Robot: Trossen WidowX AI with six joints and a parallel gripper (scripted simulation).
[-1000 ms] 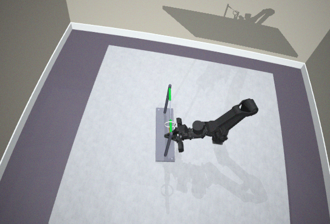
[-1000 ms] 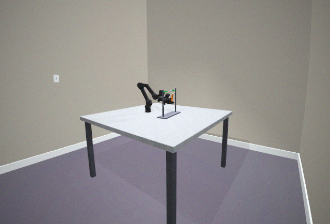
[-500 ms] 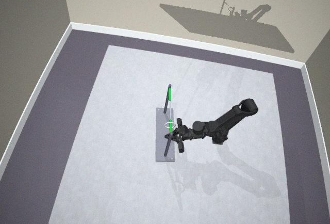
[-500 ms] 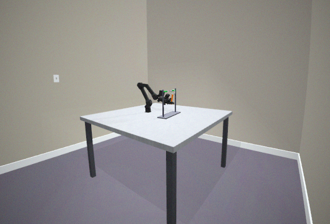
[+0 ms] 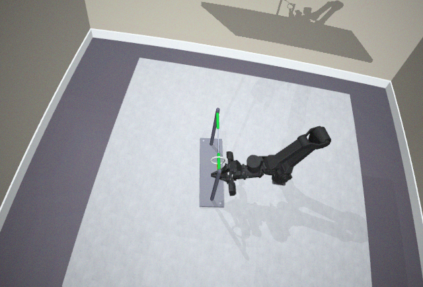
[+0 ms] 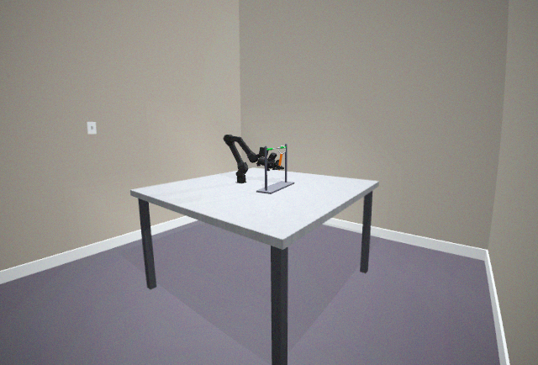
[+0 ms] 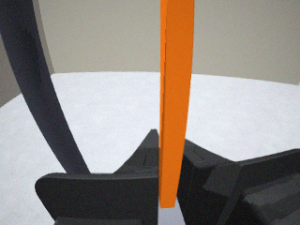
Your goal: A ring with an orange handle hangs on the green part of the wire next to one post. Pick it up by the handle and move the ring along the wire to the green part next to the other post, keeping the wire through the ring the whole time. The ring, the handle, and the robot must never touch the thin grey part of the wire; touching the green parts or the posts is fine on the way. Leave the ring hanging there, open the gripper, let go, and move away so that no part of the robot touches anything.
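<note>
The white ring (image 5: 217,159) (image 6: 282,149) sits around the green part of the wire (image 5: 218,164) (image 6: 279,147) next to the near post (image 5: 213,190) (image 6: 286,165). Its orange handle (image 6: 281,160) (image 7: 175,82) hangs straight down from it. My gripper (image 5: 221,172) (image 6: 275,161) (image 7: 159,134) is shut on the lower end of the handle. The thin grey wire (image 5: 215,141) runs on to the other green part (image 5: 216,120) (image 6: 270,148) by the far post (image 5: 212,133) (image 6: 265,170). In the wrist view a dark post (image 7: 37,88) curves past on the left.
The posts stand on a grey base plate (image 5: 205,174) (image 6: 275,187) in the middle of the white table (image 5: 153,140) (image 6: 261,213). The arm's base (image 5: 281,176) (image 6: 240,177) stands beside the plate on the gripper's side.
</note>
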